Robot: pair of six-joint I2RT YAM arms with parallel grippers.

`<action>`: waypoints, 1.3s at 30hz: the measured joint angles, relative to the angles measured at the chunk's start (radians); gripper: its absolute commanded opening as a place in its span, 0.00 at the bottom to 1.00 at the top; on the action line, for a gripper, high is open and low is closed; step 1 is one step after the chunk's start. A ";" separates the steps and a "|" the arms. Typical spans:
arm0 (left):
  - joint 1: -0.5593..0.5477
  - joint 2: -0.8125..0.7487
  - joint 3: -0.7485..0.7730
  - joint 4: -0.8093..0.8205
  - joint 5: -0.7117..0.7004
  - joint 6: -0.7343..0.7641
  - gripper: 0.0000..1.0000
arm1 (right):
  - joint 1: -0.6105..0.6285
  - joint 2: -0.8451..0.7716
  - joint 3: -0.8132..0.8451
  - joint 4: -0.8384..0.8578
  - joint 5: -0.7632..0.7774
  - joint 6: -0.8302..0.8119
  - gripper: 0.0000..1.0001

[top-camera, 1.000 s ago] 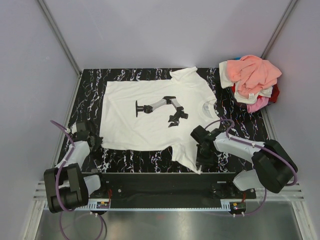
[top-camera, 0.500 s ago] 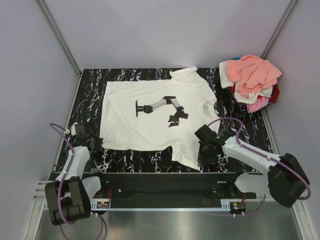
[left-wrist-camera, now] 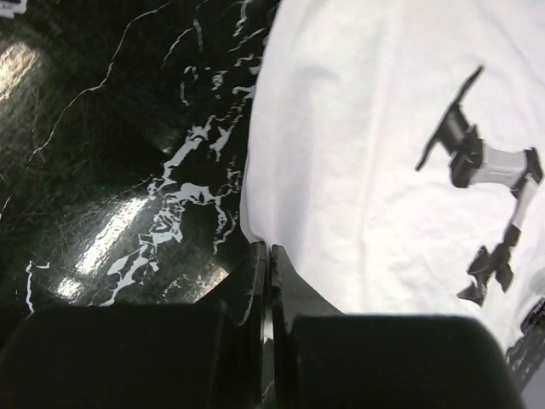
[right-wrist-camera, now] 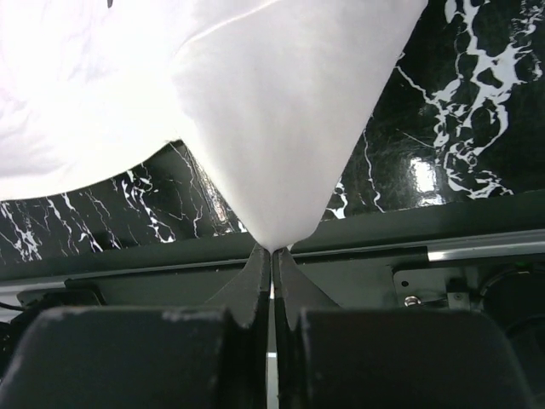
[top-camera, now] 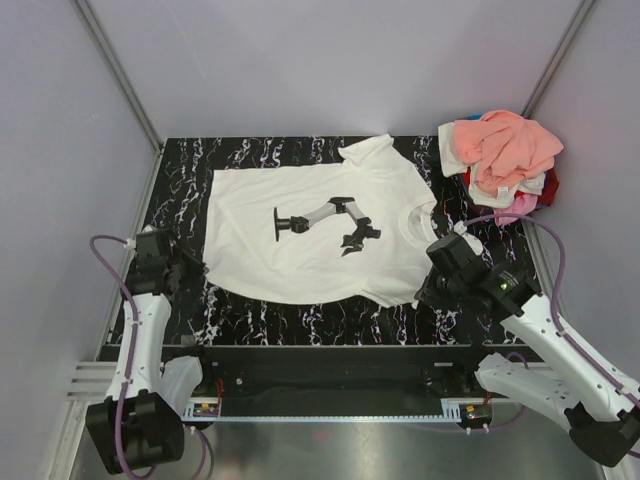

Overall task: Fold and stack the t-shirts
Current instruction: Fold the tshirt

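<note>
A white t-shirt (top-camera: 310, 245) with a black print lies spread face up on the black marble table (top-camera: 180, 170). My left gripper (top-camera: 196, 268) is shut on its near left hem corner; in the left wrist view the jaws (left-wrist-camera: 269, 256) pinch the edge of the white cloth (left-wrist-camera: 383, 128). My right gripper (top-camera: 424, 293) is shut on the near sleeve tip. In the right wrist view the cloth (right-wrist-camera: 281, 111) hangs as a taut cone running into the jaws (right-wrist-camera: 272, 253), lifted off the table.
A loose pile of other t-shirts (top-camera: 500, 155), salmon-peach on top with cream, pink and red beneath, sits at the back right corner. The black front rail (top-camera: 330, 360) runs along the near table edge. Grey walls close in the sides and back.
The right gripper closed on the near sleeve and pulled it up and to the right. The left arm moved away from the front edge with the hem corner, drawing the near hem inward.
</note>
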 measured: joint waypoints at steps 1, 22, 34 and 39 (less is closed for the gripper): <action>0.000 -0.002 0.031 -0.021 0.007 0.007 0.00 | 0.000 0.000 0.012 -0.012 0.009 0.000 0.00; 0.000 0.328 0.295 -0.208 0.031 0.241 0.00 | -0.271 0.507 0.409 0.044 -0.050 -0.312 0.00; 0.000 0.692 0.470 -0.198 0.020 0.304 0.00 | -0.352 0.881 0.723 0.061 -0.093 -0.472 0.00; 0.000 0.794 0.517 -0.202 0.020 0.319 0.00 | -0.386 0.997 0.844 0.044 -0.101 -0.508 0.00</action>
